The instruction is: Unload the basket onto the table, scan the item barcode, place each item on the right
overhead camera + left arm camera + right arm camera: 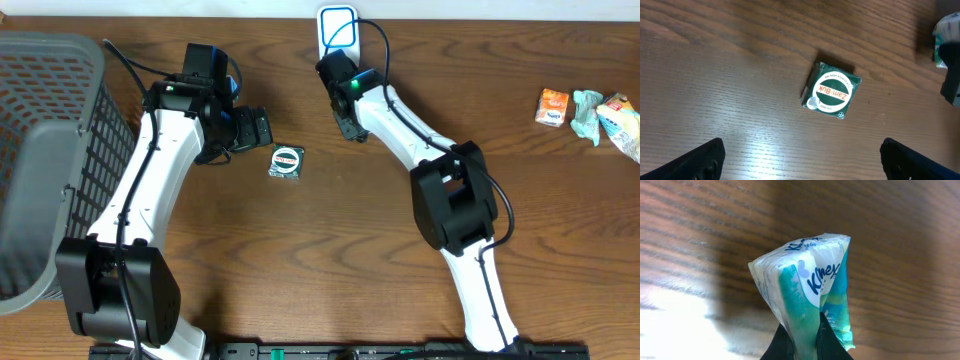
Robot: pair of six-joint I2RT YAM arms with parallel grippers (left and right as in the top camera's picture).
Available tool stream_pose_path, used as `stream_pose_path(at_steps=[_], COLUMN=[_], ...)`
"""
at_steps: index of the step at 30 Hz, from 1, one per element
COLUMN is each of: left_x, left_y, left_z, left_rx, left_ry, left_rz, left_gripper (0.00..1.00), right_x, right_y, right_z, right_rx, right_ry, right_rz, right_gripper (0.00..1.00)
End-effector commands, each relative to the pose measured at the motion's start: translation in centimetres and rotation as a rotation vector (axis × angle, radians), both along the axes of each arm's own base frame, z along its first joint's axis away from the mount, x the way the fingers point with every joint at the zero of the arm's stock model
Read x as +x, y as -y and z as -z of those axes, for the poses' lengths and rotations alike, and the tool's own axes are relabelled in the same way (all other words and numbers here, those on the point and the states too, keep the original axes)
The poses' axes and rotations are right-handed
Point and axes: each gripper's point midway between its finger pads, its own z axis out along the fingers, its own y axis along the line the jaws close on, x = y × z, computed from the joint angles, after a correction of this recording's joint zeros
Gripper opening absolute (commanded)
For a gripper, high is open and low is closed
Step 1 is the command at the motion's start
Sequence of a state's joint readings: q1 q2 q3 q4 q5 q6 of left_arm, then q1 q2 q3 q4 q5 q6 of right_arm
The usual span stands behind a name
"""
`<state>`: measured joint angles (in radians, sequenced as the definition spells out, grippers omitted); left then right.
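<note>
The tissue pack [807,287] sits pinched in the right gripper [805,337] near the middle of the table [300,260]. The left gripper [802,160], jaws wide apart, hangs over a green box [831,91] amid bare wood.

Looks like lab mock-up of shop checkout: grey basket [95,120], orange retail pack [552,106], wood table [300,270].

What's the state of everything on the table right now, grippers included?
Left gripper: open, hovering over the Zam-Buk box.
Zam-Buk box: flat on the table, label up, not held.
Right gripper: shut on the Kleenex pack.
Kleenex pack: pinched at one edge, crumpled.
Orange packet: lying loose at the far right.
</note>
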<state>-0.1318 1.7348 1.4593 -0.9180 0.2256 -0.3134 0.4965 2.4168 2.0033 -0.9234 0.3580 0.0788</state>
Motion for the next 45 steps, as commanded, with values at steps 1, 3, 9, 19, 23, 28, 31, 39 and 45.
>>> stream_pose_path(at_steps=[1, 3, 9, 19, 23, 28, 31, 39, 45], left_x=[0.3, 0.3, 0.3, 0.3, 0.3, 0.3, 0.3, 0.3, 0.3], left_y=[-0.2, -0.2, -0.2, -0.2, -0.2, -0.2, -0.2, -0.2, -0.2], left_z=[-0.2, -0.2, -0.2, -0.2, -0.2, -0.2, -0.2, -0.2, -0.2], left_rx=[0.011, 0.011, 0.011, 0.011, 0.011, 0.011, 0.011, 0.011, 0.011], left_ry=[0.008, 0.008, 0.008, 0.008, 0.008, 0.008, 0.008, 0.008, 0.008], left_rz=[0.003, 0.004, 0.003, 0.003, 0.003, 0.003, 0.003, 0.003, 0.003], left_gripper=[0.98, 0.98, 0.98, 0.98, 0.98, 0.98, 0.98, 0.98, 0.98], right_x=[-1.1, -1.6, -3.7, -6.1, -7.3, -5.8, -4.5, -3.9, -4.8], right_y=[-2.4, -3.4, -5.2, -4.6, -2.4, 4.3, 7.4, 7.4, 4.8], right_z=[-2.5, -3.9, -5.9, -6.7, -2.7, 2.4, 1.1, -1.7, -0.2], right_rx=[0.239, 0.378, 0.784, 1.317, 1.292, 1.005, 1.001, 0.97, 0.808], right_ry=[-0.061, -0.109, -0.32, -0.583, -0.622, -0.525, -0.493, -0.467, -0.46], right_rz=[-0.008, -0.022, -0.065, -0.027, 0.109, 0.356, 0.423, 0.26, 0.163], right_gripper=[0.01, 0.01, 0.01, 0.06, 0.07, 0.24, 0.39, 0.81, 0.78])
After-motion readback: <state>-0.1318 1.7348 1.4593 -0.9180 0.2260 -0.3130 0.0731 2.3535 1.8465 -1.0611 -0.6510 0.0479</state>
